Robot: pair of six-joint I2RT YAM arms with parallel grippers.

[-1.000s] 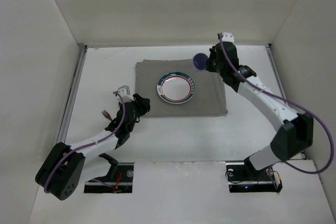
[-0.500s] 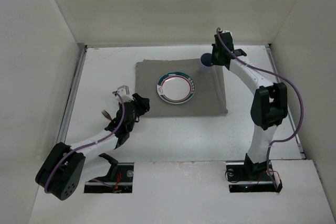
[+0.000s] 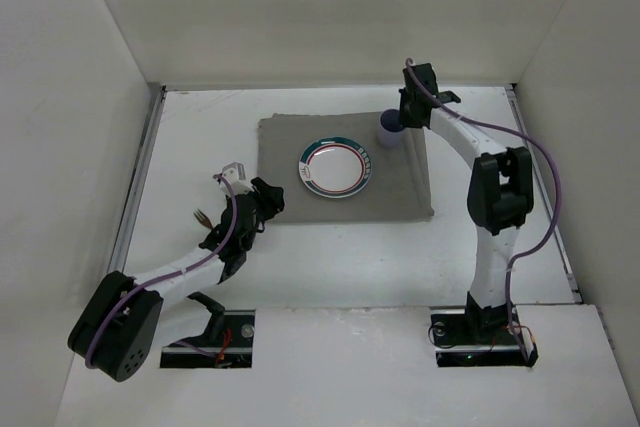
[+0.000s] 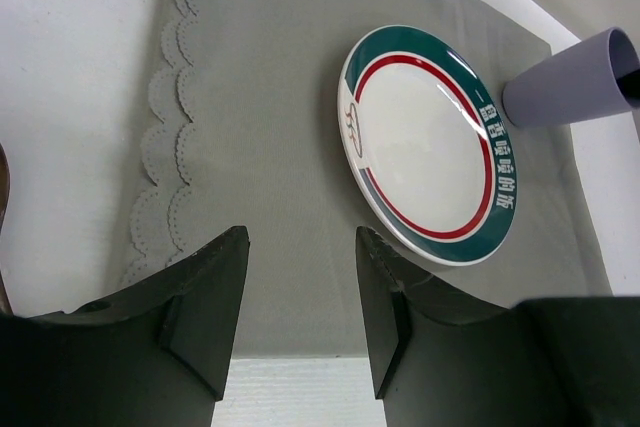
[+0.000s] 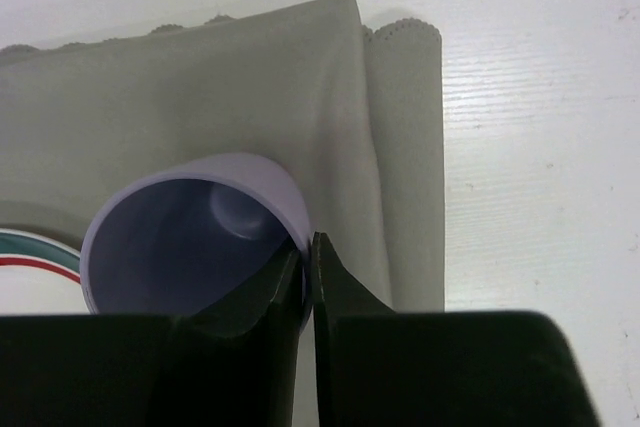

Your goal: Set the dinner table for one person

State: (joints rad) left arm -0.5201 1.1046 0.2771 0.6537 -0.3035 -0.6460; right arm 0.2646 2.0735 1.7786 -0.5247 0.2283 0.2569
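A lilac cup stands on the far right corner of the grey placemat, which lies on the white dinner table. My right gripper is shut on the cup's rim, one finger inside and one outside. A white plate with a green and red rim lies in the placemat's middle; it also shows in the left wrist view. My left gripper is open and empty, just off the placemat's near left corner.
A small brown item lies on the table left of my left arm. Metal rails run along the table's sides, with white walls around. The placemat's right edge is folded over.
My right arm swung the cup down from above the placemat's far edge onto its far right corner and turned it upright. The left arm has not moved.
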